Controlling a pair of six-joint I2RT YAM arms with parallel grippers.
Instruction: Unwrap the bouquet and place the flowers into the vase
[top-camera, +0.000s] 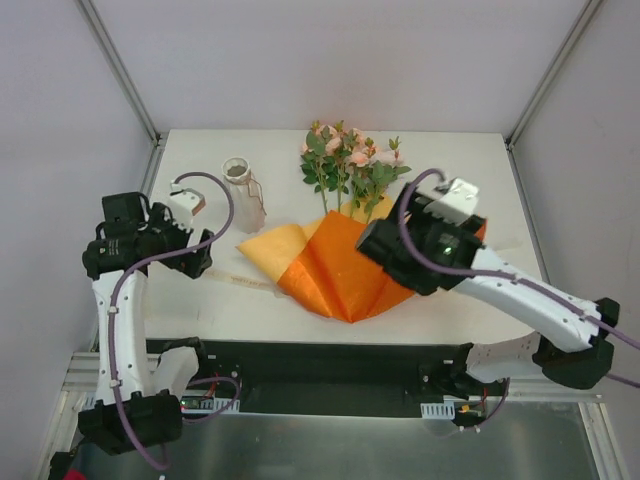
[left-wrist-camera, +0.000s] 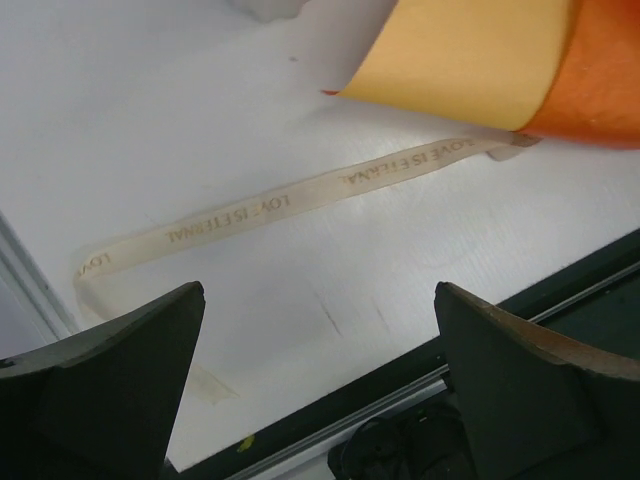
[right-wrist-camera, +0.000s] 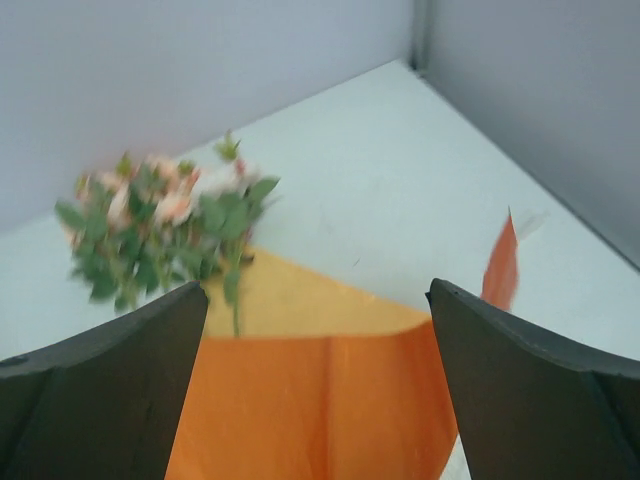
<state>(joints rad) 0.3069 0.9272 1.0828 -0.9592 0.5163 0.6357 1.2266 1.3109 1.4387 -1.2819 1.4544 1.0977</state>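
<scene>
Setting: robot test cell in a lab or workshop, not a home. What you have to show it:
- white table (top-camera: 470, 170) boxed in by plain pale panels (top-camera: 330, 60)
- metal corner struts (top-camera: 121, 70) at upper left and upper right
- two white-and-black arms (top-camera: 520, 290) bolted to a black base rail (top-camera: 320, 365) along the bottom
- exposed purple cables (top-camera: 232, 212)
- bare metal sheet (top-camera: 350, 450) at the bottom edge
</scene>
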